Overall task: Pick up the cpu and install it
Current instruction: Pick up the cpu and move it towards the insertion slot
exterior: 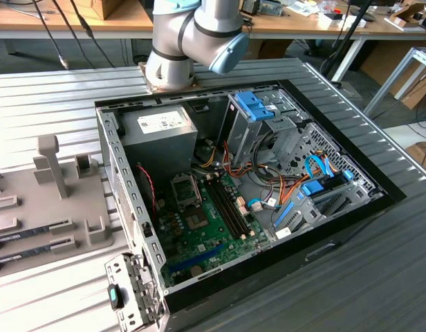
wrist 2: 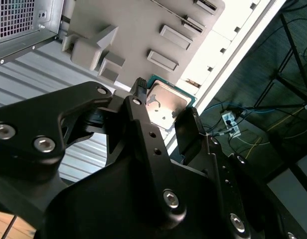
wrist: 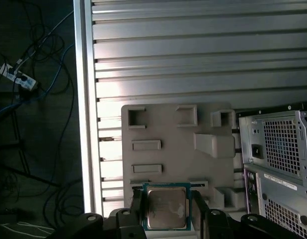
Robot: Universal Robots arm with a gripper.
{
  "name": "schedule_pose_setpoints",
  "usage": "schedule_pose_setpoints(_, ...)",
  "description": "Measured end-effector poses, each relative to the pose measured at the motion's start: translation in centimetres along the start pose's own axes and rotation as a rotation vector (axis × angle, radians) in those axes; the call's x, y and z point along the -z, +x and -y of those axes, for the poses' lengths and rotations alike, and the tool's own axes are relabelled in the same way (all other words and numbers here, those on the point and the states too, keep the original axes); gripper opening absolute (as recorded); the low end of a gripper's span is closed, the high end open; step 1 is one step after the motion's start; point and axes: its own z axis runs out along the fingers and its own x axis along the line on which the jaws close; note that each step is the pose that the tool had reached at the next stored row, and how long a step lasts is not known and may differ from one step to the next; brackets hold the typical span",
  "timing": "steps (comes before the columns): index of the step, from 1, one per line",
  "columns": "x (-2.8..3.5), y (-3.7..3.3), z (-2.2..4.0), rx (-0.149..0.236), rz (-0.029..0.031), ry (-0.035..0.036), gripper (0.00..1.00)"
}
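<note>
First wrist view: the cpu [wrist: 166,208] sat clamped in the gripper [wrist: 166,205], one black finger [wrist: 199,214] closed against each side. Its lower edge was in view and its side edges showed between the fingers. It was seen against the grey tray [wrist: 168,129], beside the case [wrist: 278,149]. Marks on its silvery top could not be read. In the second wrist view the fingers [wrist 2: 138,114] pressed opposite edges of the cpu [wrist 2: 166,102]. In the exterior view the arm [exterior: 192,34] stood behind the open case [exterior: 130,207], whose white label [exterior: 161,122] was illegible.
</note>
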Motion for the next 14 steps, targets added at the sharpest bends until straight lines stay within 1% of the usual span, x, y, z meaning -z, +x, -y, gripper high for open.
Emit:
schedule_pose_setpoints(6,-0.03,-0.45,-0.03,0.0,0.0001,0.0001,0.47)
schedule_pose_setpoints(14,-0.06,-1.48,-0.1,0.0,0.0,0.0003,0.47)
